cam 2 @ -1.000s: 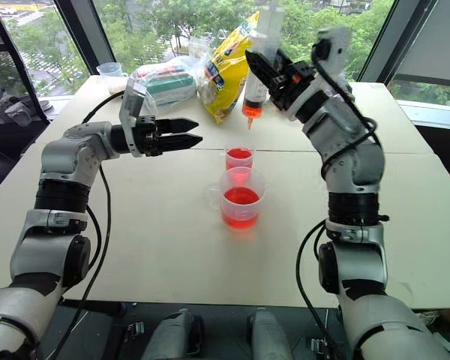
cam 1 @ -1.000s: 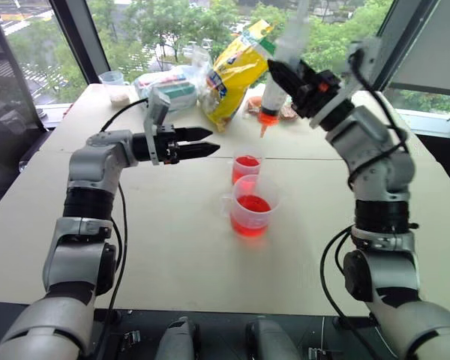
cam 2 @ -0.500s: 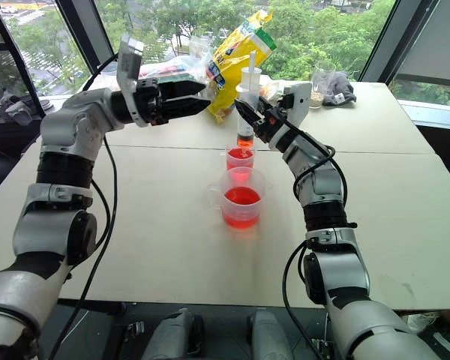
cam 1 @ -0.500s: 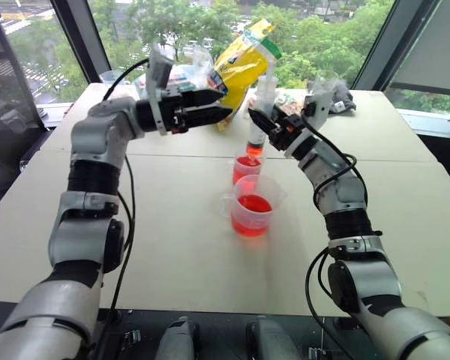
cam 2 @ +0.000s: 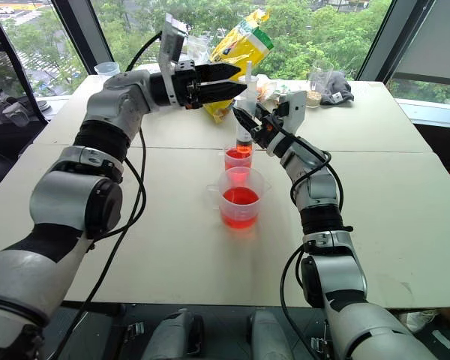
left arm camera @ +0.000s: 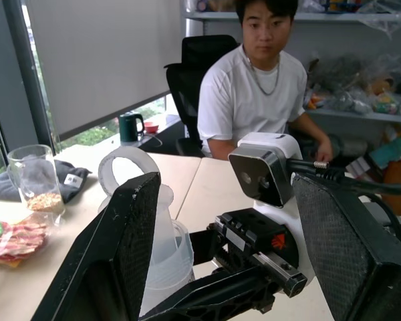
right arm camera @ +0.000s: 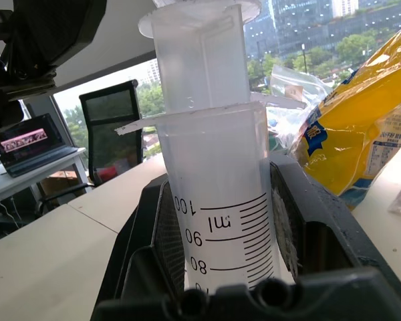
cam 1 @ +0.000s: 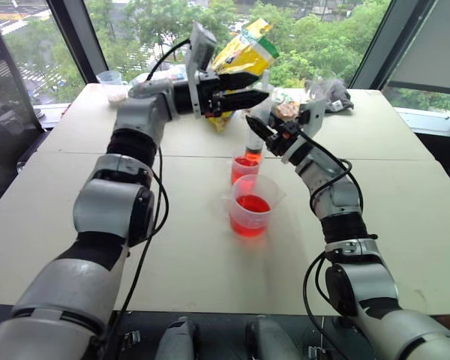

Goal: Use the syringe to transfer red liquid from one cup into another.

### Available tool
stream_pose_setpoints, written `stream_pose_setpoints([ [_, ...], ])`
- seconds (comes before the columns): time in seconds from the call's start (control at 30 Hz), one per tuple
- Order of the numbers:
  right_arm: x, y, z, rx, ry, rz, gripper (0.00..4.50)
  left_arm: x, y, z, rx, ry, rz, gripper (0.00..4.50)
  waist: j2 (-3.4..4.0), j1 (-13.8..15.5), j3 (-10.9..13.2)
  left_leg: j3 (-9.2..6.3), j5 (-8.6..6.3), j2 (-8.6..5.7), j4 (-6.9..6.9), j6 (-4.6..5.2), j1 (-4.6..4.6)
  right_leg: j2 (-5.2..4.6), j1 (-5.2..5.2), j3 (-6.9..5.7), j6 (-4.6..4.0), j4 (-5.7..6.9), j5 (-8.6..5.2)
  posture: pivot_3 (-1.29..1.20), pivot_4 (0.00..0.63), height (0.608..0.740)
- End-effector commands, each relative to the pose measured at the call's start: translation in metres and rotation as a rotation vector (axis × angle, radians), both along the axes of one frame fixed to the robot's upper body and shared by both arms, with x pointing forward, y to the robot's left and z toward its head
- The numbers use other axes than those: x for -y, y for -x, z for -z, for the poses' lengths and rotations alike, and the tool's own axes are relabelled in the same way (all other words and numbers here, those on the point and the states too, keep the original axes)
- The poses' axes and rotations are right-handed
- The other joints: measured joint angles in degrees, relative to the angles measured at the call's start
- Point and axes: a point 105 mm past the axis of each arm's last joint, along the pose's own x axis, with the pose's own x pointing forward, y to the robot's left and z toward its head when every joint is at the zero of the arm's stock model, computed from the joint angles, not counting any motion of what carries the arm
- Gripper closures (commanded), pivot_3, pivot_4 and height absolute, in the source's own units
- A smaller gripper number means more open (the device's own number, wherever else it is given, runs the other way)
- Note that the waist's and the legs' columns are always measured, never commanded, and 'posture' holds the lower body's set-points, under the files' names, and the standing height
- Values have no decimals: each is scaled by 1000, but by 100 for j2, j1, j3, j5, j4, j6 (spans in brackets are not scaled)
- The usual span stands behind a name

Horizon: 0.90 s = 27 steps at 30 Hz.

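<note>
Right pincer [cam 2: 249, 124] clamped on the barrel of the syringe [cam 2: 247, 112], held near upright, its nozzle end down at the mouth of the narrow cup [cam 2: 238, 157]; from the head views I cannot tell whether the tip is inside the rim or just above it. The right wrist view has the barrel seated between the black fingers [right arm camera: 167, 247], the white plunger standing partly out of the top. Left pincer [cam 2: 226, 78] spread, holding nothing, reaching across level beside the plunger head, which sits just off its fingers in the left wrist view. Red liquid [cam 2: 240, 197] lies in the wide handled cup [cam 2: 241, 196], which touches or nearly touches the narrow cup on the near side; the narrow cup also holds some red. Risks, as I judge them: a push on the plunger that lands off-axis could swing the nozzle out of the narrow cup and spray the desk [cam 2: 405, 217]; a hard push could tip that light cup or overfill it. Both cups sit well in from every desk edge, bare surface to either side. Crowding is behind: yellow bag [cam 2: 241, 49] and packets close to the left arm, limiting backward room.
</note>
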Motion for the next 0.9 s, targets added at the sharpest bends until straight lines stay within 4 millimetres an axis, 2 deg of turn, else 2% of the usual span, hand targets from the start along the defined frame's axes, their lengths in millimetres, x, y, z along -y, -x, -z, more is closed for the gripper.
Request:
stream_pose_setpoints([
  [0.03,0,4,-19,70,-7,-8,3072,4,2,-15,67,0,-5,1303,0,1,0,0,0,0,-1,0,0,0,0,0,0,0,0,0,150,740],
  [0.53,-4,7,-23,86,0,-31,3072,0,-5,-14,71,-3,-57,1303,0,2,0,0,0,0,-1,0,0,0,0,0,0,0,0,0,150,740],
  [0.9,-5,9,-21,83,25,-41,3072,22,-2,-18,68,-2,-40,1303,0,11,0,0,0,-1,-1,0,-3,-1,0,-1,0,-4,0,0,150,740],
])
